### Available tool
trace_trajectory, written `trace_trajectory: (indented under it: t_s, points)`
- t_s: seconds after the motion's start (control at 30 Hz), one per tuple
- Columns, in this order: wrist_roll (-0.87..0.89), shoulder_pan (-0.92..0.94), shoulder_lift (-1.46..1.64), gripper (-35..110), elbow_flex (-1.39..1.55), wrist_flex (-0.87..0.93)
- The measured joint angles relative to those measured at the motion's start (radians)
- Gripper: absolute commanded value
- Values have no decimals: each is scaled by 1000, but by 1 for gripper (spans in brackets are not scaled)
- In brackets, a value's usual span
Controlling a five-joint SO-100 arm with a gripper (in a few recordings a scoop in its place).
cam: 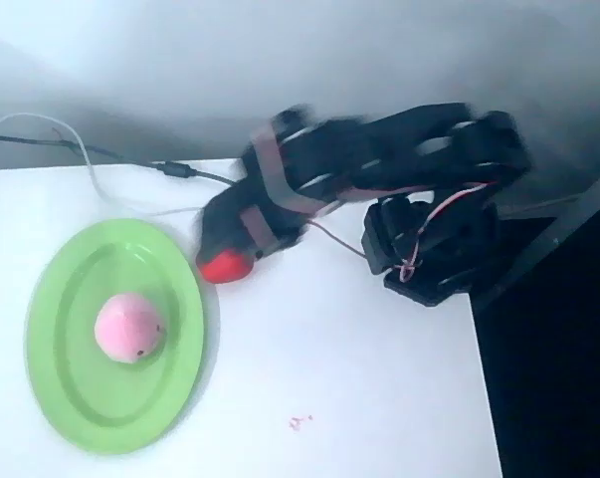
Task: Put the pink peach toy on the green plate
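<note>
One pink peach toy point(128, 328) rests near the centre of the green plate point(61, 388) while the blurred gripper point(220, 239), jaw state impossible to tell, hangs beside the rim by a red toy point(226, 266); retract clear without nudging either.

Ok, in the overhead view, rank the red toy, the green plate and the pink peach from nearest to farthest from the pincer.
1. Red toy, at the pincer tip.
2. Green plate, its rim just left.
3. Pink peach, on the plate's middle.
</note>
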Motion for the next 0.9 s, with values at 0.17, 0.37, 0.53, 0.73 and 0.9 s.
trace_trajectory:
  t_s: [0.17,0.37,0.53,0.73,0.9]
  points:
    - [-9,164,403,0,331,35]
    - [40,242,676,0,715,-21]
    - [114,173,868,0,965,-21]
    - [104,152,1031,0,1117,-25]
    - [158,67,1052,0,1180,-31]
